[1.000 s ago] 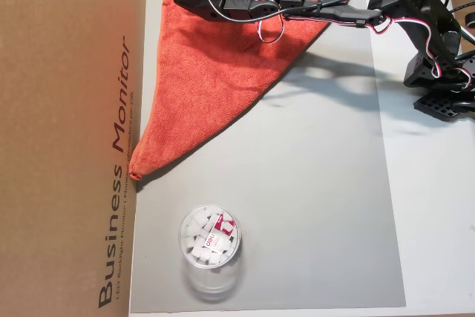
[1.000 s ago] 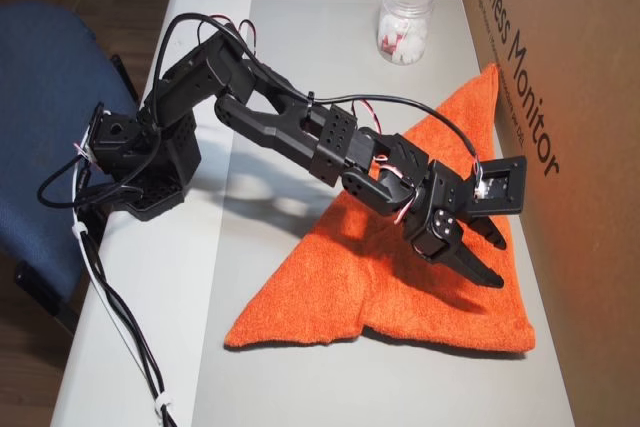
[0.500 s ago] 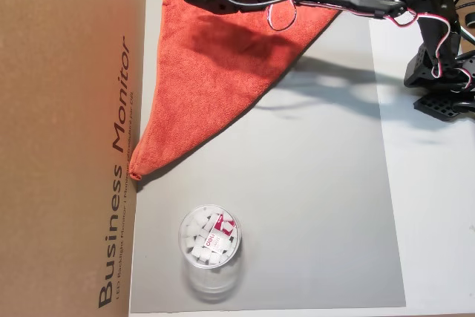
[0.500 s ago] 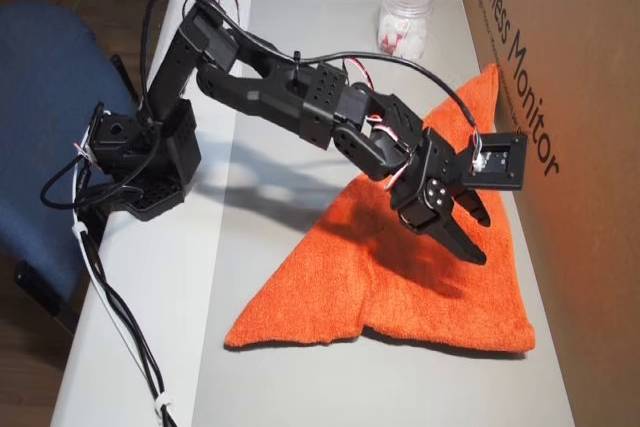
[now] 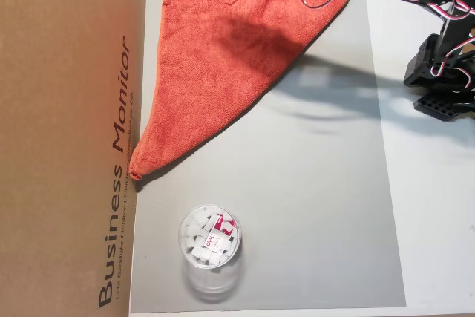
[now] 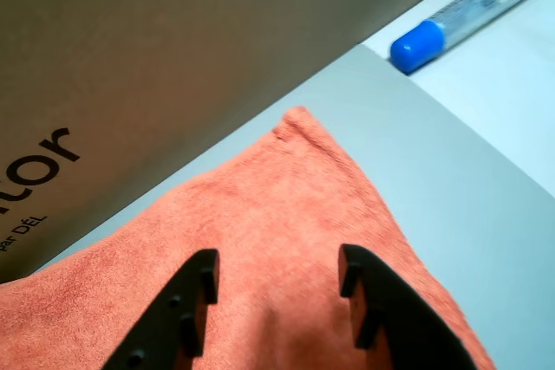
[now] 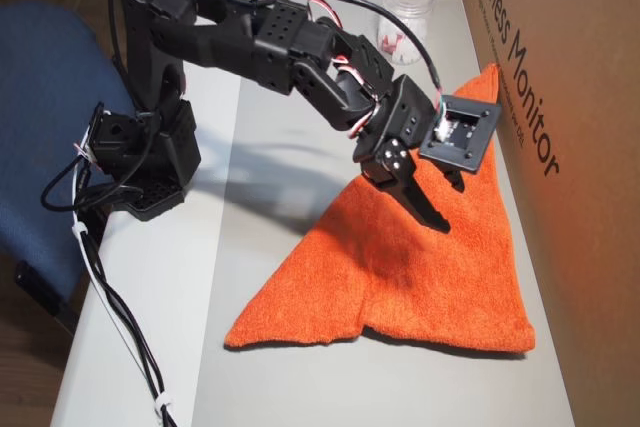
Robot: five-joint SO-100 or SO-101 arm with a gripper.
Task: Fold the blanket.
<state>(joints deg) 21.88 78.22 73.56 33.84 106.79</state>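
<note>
Raised off blanket [image 7: 420, 267], tool [image 6: 277, 270] spread, empty; wrist view alone shows blue-capped tube [image 6: 464, 10], perhaps marker.

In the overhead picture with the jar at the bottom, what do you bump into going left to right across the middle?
Cardboard box → blanket → bare grey mat → white table.

Office: monitor carton [image 5: 67, 131], blue chair [image 7: 45, 127].
</note>
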